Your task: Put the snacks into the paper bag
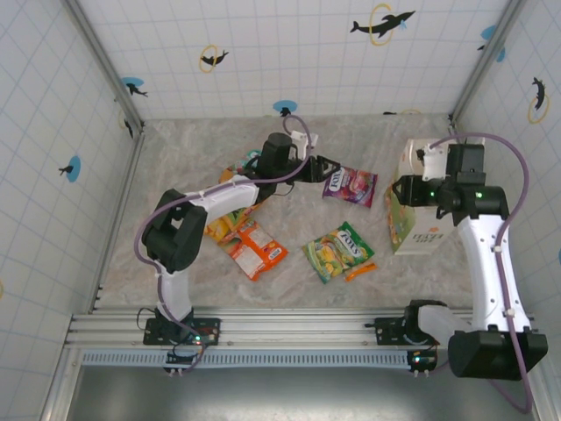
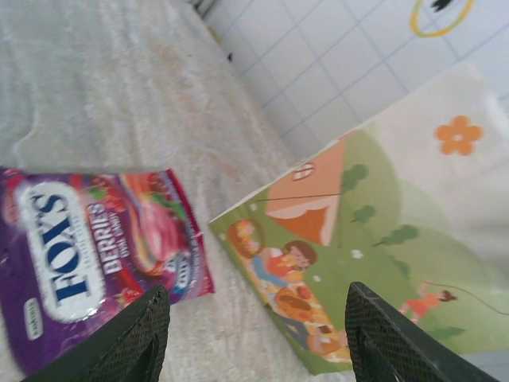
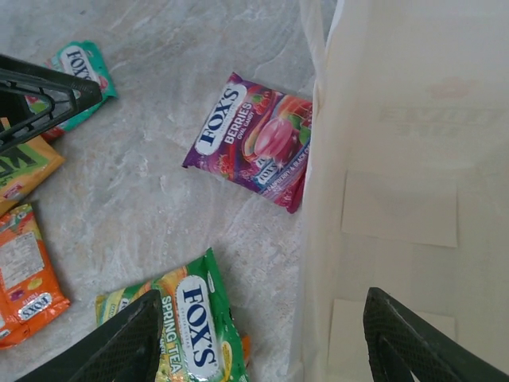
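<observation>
Along the left side of the table (image 1: pixel 175 167), under my left forearm, a heap of snacks (image 1: pixel 230 221) lies overlapped, with an orange packet (image 1: pixel 257 250) just beside it. Nearer the middle a green packet (image 1: pixel 338 250) lies flat with a small orange one against its edge.

Next comes my left gripper (image 1: pixel 330 167), jaws spread and empty, hovering just short of the purple packet (image 1: pixel 351 186). That packet lies flat, near the foot of the paper bag (image 1: pixel 410 219). From my left wrist it sits over toward 1 finger and not between the 2, so I judge this pickup to be the step in hand and not yet lined up.

To do it well I should slide across until the packet is centred between my fingers. Then I come down on its near edge and pinch the seam, since the glossy foil looks likely to slip under a flat press. The lift must clear the bag's rim before I let go.

Furthest right, my right gripper (image 3: pixel 262 296) has its jaws spread at the bag's mouth: 1 finger outside, 1 over the pale inside, the wall's edge running between them, nothing pinched. The bag looks light, so I should steady it and avoid nudging it.
</observation>
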You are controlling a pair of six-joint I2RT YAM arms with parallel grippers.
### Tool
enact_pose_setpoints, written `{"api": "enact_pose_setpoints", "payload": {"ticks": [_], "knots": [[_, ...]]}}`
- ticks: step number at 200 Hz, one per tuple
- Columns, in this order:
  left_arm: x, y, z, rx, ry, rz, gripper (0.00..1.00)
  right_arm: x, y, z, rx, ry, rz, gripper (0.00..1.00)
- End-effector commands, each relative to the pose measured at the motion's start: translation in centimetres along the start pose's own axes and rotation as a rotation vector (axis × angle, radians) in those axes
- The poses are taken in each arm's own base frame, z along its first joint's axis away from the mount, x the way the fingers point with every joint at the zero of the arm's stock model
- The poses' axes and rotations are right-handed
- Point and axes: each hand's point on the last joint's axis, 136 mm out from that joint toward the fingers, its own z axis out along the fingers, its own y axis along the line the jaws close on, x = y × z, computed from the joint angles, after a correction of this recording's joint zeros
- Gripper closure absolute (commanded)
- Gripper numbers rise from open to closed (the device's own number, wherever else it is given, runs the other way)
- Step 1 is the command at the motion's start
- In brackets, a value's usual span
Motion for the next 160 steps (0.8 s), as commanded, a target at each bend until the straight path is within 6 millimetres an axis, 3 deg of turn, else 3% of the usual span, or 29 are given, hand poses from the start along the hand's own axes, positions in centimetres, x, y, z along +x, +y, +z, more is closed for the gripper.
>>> {"api": "enact_pose_setpoints", "payload": {"ticks": [1, 18, 47, 110, 160], "knots": [[-3.2, -5.2, -0.9, 0.120, -0.068, 0.130, 0.40, -1.2, 0.8, -0.7, -0.044, -0.083, -0.033, 0.32], [-3.8, -4.8, -0.9, 0.086, -0.085, 0.124, 0.40, -1.4, 0.5, -1.2, -0.017, -0.101, -0.032, 0.31], [-3.6, -0.7, -0.1, -0.084, -0.062, 0.019, 0.41, -2.3, 0.3, -3.0, 0.025, -0.142, -0.040, 0.27], [1.0, 5.3, 1.2, -0.124, 0.066, -0.216, 0.42, -5.5, 1.1, -8.8, 0.088, -0.265, -0.040, 0.26], [4.5, 9.2, 2.9, -0.145, 0.160, -0.320, 0.42, -6.2, 4.7, -11.6, -0.068, -0.355, -0.056, 0.30]]}}
